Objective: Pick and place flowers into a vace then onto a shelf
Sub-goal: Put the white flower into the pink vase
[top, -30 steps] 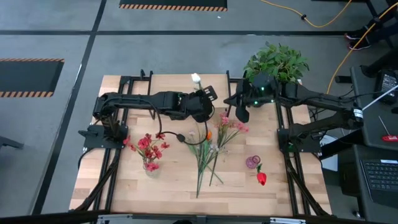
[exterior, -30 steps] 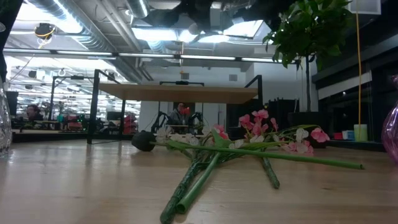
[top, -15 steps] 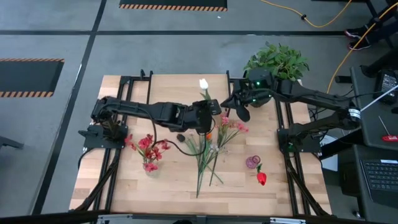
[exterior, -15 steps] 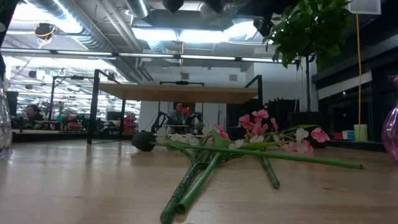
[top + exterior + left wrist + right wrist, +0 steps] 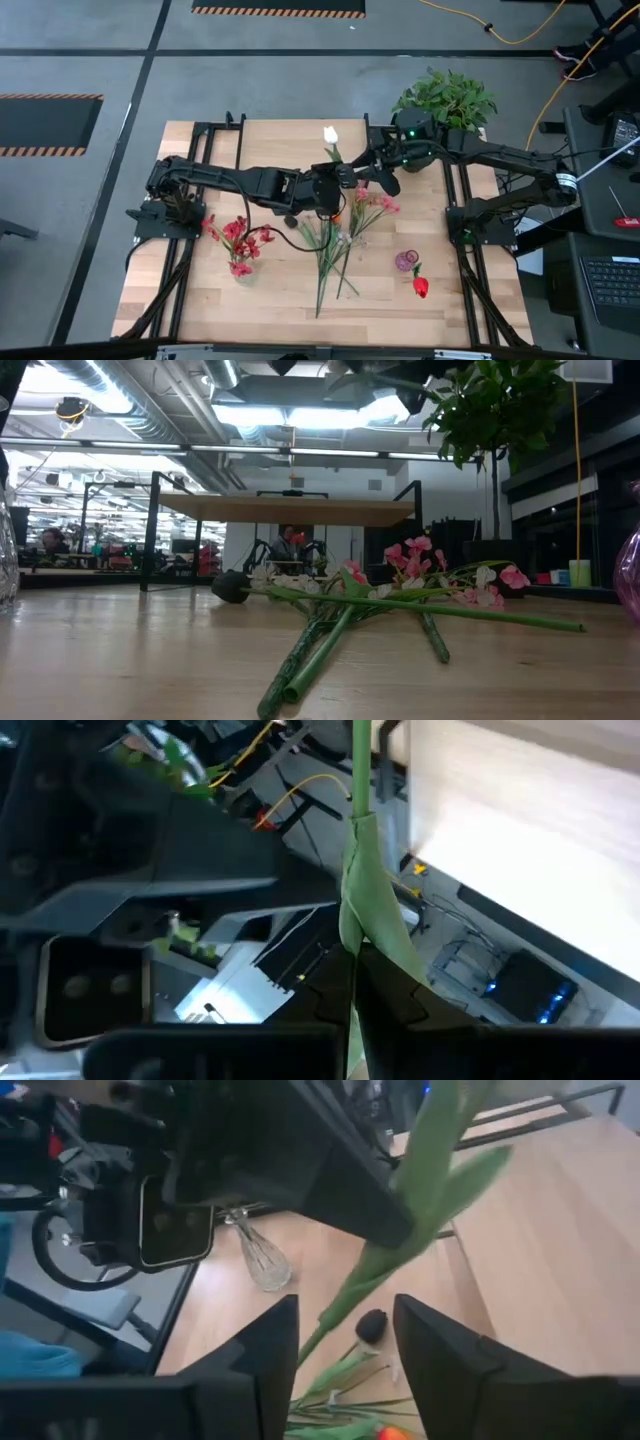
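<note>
At the lower left of the high view, your glass vase [image 5: 243,268] stands on the table [image 5: 270,300] with red blooms [image 5: 236,238] in it. Move right to the centre of the frame: your left gripper [image 5: 341,176] is clamped on the green stem of a white flower [image 5: 330,135], the bloom pointing toward the table's far edge. In the left wrist view that stem [image 5: 358,870] rises straight out from between the pressed fingers. Just to its right, your right gripper [image 5: 368,170] meets the same stem with its fingers [image 5: 258,1350] spread either side of it, as the right wrist view shows. Below the two grippers, a loose bunch of flowers [image 5: 340,235] lies fanned on the wood at centre; the low view shows its stems [image 5: 320,645] flat on the tabletop and the shelf [image 5: 285,510] behind them. Farther right lie a small purple vase [image 5: 405,261] and a red flower [image 5: 420,286]. A potted plant [image 5: 445,98] sits at the upper right.
</note>
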Robot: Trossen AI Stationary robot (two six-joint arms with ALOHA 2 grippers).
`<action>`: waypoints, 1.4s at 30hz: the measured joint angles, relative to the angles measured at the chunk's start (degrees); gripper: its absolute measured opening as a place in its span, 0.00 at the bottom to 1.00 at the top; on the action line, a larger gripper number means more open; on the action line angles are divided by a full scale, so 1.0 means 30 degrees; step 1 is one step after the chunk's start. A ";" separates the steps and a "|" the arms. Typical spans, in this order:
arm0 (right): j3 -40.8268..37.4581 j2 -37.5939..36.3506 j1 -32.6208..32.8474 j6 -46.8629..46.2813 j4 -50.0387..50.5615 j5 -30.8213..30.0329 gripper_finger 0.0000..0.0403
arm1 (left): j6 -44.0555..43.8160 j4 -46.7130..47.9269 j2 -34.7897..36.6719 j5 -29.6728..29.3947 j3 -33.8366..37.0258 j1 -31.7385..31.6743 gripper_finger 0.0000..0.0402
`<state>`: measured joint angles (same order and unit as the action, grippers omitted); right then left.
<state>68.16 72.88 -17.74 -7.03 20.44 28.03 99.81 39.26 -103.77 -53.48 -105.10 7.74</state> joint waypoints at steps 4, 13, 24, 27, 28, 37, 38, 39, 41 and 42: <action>0.0000 0.0375 -0.0012 -0.0168 -0.0079 0.0018 0.45 | 0.0964 -0.1721 -0.0007 0.0028 0.0001 -0.0111 0.01; 0.0000 0.0844 -0.0012 -0.0046 -0.1028 0.0028 0.44 | 0.0969 -0.2022 -0.0015 0.0853 0.0007 -0.0428 0.01; 0.0000 0.0684 -0.0015 0.0007 -0.1177 0.0021 0.43 | 0.0647 -0.1869 -0.0015 0.1517 0.0007 -0.0421 0.01; 0.0000 0.0684 -0.0015 0.0007 -0.1143 0.0021 0.39 | 0.0643 -0.1735 -0.0015 0.1590 0.0007 -0.0421 0.01; 0.0000 0.0684 -0.0011 0.0007 -0.1139 0.0021 0.37 | 0.0640 -0.1569 -0.0015 0.1709 0.0007 -0.0421 0.01; -0.0007 0.0685 -0.0015 -0.0007 -0.0887 -0.0002 0.10 | 0.0647 -0.1177 -0.0015 0.1816 0.0007 -0.0356 0.01; -0.0007 0.0691 -0.0015 0.0000 -0.0792 -0.0015 0.07 | 0.0640 -0.1165 -0.0015 0.1816 0.0007 -0.0348 0.01; -0.0007 0.0691 -0.0015 0.0000 -0.0714 -0.0008 0.04 | 0.0573 -0.1155 -0.0015 0.1823 0.0007 -0.0348 0.01; -0.0007 0.0684 -0.0015 0.0003 -0.0677 -0.0008 0.03 | -0.0044 -0.1156 -0.0015 0.1837 0.0007 -0.0348 0.01; -0.0007 0.0684 -0.0015 -0.0020 -0.0664 -0.0008 0.03 | -0.0408 -0.1169 -0.0015 0.1859 0.0007 -0.0348 0.01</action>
<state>68.14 74.94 -17.78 -7.09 18.45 28.01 98.59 35.75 -103.81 -47.90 -105.08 6.70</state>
